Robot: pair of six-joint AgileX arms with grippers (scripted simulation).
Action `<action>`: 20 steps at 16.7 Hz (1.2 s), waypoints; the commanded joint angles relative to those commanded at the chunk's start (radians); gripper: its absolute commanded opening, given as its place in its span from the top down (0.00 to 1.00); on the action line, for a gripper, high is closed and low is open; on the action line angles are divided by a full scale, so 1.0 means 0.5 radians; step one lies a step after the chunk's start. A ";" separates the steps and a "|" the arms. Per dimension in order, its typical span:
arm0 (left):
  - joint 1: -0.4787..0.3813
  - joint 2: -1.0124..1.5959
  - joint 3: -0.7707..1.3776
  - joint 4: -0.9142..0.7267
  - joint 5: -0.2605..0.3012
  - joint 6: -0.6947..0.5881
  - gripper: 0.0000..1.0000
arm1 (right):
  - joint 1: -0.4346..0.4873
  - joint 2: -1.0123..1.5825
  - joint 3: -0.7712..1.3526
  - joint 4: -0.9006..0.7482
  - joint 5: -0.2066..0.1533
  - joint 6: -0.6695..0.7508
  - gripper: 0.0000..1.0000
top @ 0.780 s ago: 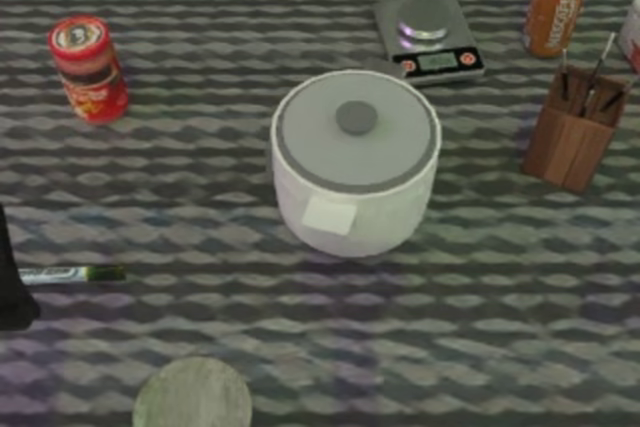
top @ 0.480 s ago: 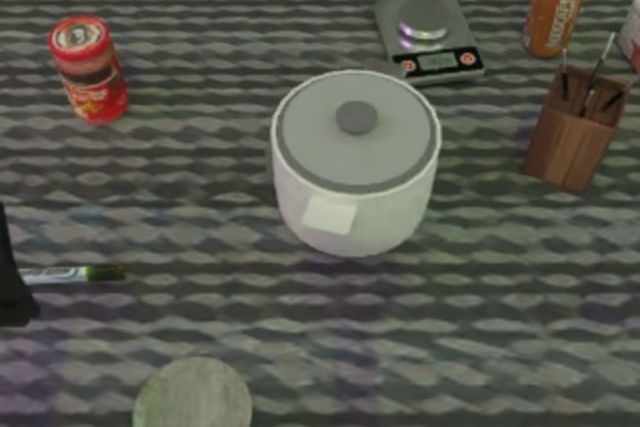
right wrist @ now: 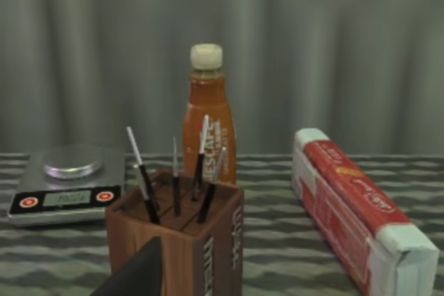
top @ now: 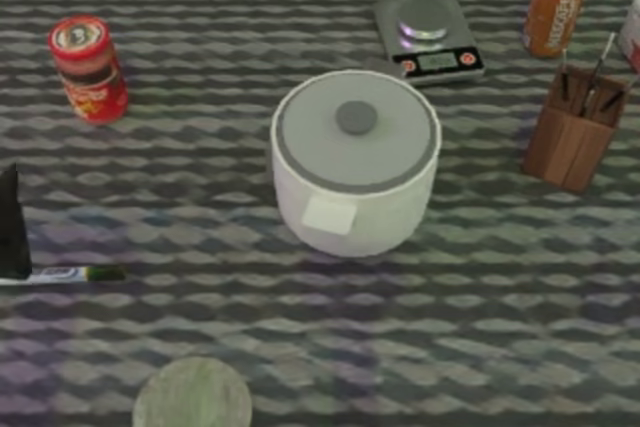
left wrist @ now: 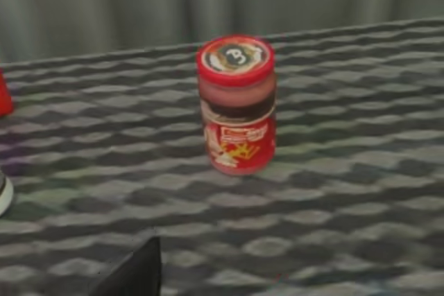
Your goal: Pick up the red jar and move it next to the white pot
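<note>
The red jar (top: 88, 69) stands upright at the far left of the table; the left wrist view shows it ahead (left wrist: 236, 105), with bare cloth in between. The white pot (top: 355, 159), with its grey lid and dark knob, sits mid-table, well apart from the jar. My left gripper (top: 12, 227) is at the left edge, nearer than the jar and not touching it. One dark finger (left wrist: 135, 275) shows off to the side, with nothing between the jaws, so it is open. My right arm is out of the top view. Its finger (right wrist: 139, 272) shows the same way.
A marker pen (top: 70, 274) lies beside the left gripper. A flat grey disc (top: 192, 395) sits at the front. A scale (top: 428, 37), an orange-brown coffee bottle (top: 555, 5), a wooden utensil holder (top: 577, 127) and a red-white box (right wrist: 354, 206) fill the far right.
My left gripper has moved along the left edge towards the far side, closer to the red jar. Nothing else has moved.
</note>
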 joint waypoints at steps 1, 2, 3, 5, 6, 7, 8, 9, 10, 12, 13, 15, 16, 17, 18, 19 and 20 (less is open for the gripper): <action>-0.003 0.163 0.141 -0.092 0.021 0.033 0.00 | 0.000 0.000 0.000 0.000 0.000 0.000 0.00; -0.006 0.333 0.287 -0.188 0.041 0.068 0.00 | 0.000 0.000 0.000 0.000 0.000 0.000 0.00; -0.009 0.512 0.441 -0.287 0.061 0.103 0.00 | 0.000 0.000 0.000 0.000 0.000 0.000 0.00; -0.011 0.890 0.769 -0.493 0.099 0.179 0.00 | 0.000 0.000 0.000 0.000 0.000 0.000 0.00; -0.011 1.086 0.940 -0.598 0.116 0.218 0.00 | 0.000 0.000 0.000 0.000 0.000 0.000 0.00; -0.010 1.287 1.116 -0.704 0.132 0.258 0.00 | 0.000 0.000 0.000 0.000 0.000 0.000 0.00; -0.009 1.490 1.297 -0.809 0.146 0.299 0.00 | 0.000 0.000 0.000 0.000 0.000 0.000 0.00; -0.007 1.694 1.481 -0.912 0.159 0.340 0.00 | 0.000 0.000 0.000 0.000 0.000 0.000 0.00; -0.004 1.898 1.667 -1.014 0.171 0.381 0.00 | 0.000 0.000 0.000 0.000 0.000 0.000 0.00; 0.004 2.298 2.043 -1.206 0.189 0.465 0.00 | 0.000 0.000 0.000 0.000 0.000 0.000 0.00; 0.008 2.492 2.230 -1.296 0.197 0.506 0.00 | 0.000 0.000 0.000 0.000 0.000 0.000 0.00; 0.018 2.858 2.596 -1.458 0.206 0.586 0.00 | 0.000 0.000 0.000 0.000 0.000 0.000 0.00; 0.024 3.028 2.773 -1.531 0.209 0.625 0.00 | 0.000 0.000 0.000 0.000 0.000 0.000 0.00; 0.029 3.190 2.945 -1.598 0.210 0.662 0.00 | 0.000 0.000 0.000 0.000 0.000 0.000 0.00; 0.035 3.340 3.111 -1.657 0.210 0.698 0.00 | 0.000 0.000 0.000 0.000 0.000 0.000 0.00; 0.042 3.478 3.268 -1.710 0.209 0.731 0.00 | 0.000 0.000 0.000 0.000 0.000 0.000 0.00; 0.048 3.607 3.417 -1.758 0.207 0.763 0.00 | 0.000 0.000 0.000 0.000 0.000 0.000 0.00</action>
